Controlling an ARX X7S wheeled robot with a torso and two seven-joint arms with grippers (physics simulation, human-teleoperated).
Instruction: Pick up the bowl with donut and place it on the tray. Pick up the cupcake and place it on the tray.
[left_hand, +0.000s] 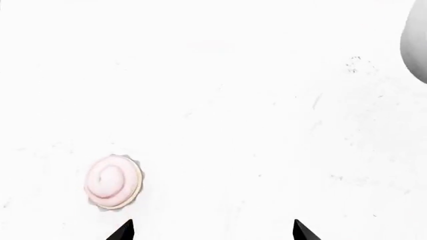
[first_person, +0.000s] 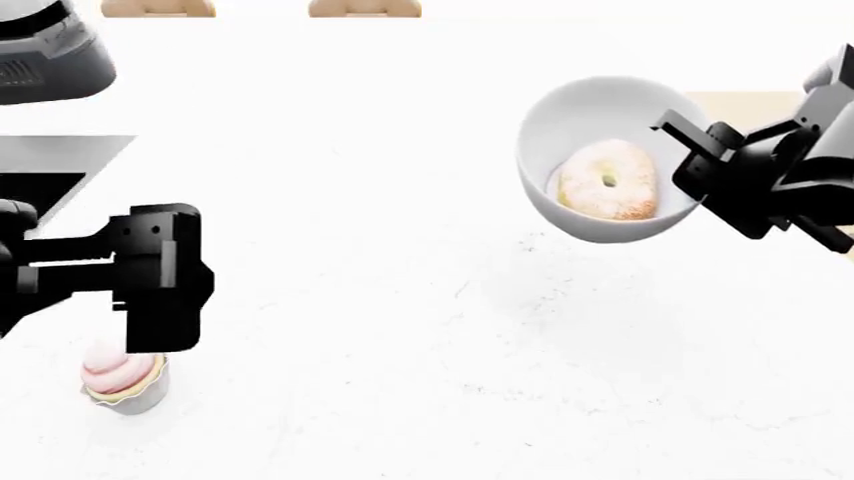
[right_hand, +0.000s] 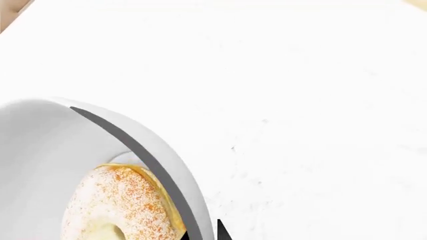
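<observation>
Right gripper (first_person: 683, 160) is clamped on the rim of the bowl (first_person: 601, 165), held clear above the desk (first_person: 427, 330) and tilted, donut (first_person: 609, 180) inside. Left gripper (left_hand: 212, 231) hangs above the cupcake (first_person: 124, 380) on the desk, fingers (left_hand: 123, 231) spread — nothing held. Tray partly in view. Judgement: level the bowl during the carry — the tilt risks the donut sliding out — and keep the rim grip firm.

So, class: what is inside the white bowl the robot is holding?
A sugar-dusted ring donut lies inside the bowl, leaning toward the side gripped by the right gripper. The bowl's floor under the donut is hidden.
</observation>
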